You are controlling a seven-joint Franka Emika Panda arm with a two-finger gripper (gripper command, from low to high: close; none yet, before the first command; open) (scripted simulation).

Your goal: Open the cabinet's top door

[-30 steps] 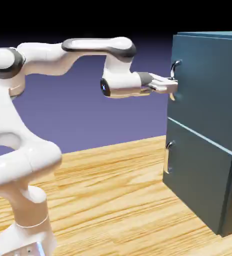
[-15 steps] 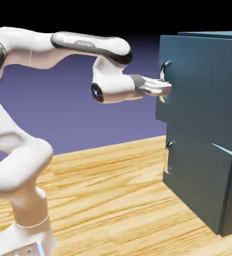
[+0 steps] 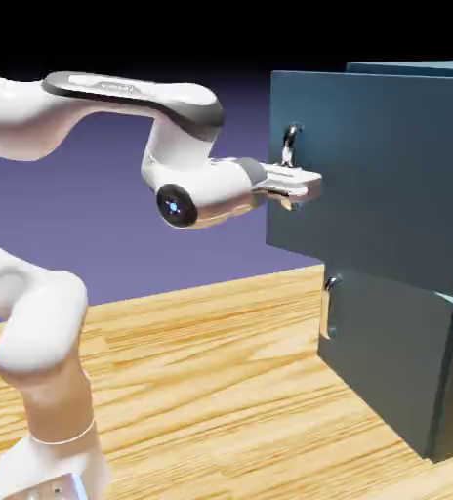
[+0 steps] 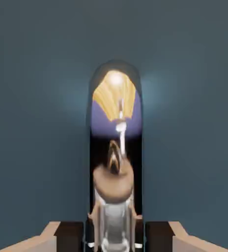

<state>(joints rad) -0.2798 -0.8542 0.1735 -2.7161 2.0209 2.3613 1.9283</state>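
The gripper (image 3: 304, 186) is clamped on the handle (image 3: 289, 146) of the top door (image 3: 387, 166) (swung partly out from the cabinet (image 3: 406, 361)), level above the surface (image 3: 221, 391).

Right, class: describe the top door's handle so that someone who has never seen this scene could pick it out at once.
Find the tall teal-blue cabinet at the exterior view's right; its top door has swung outward. Near that door's free edge sits the top door's handle, a vertical curved silver bar. Unlike the lower handle on the shut lower door, the gripper is clamped on it.
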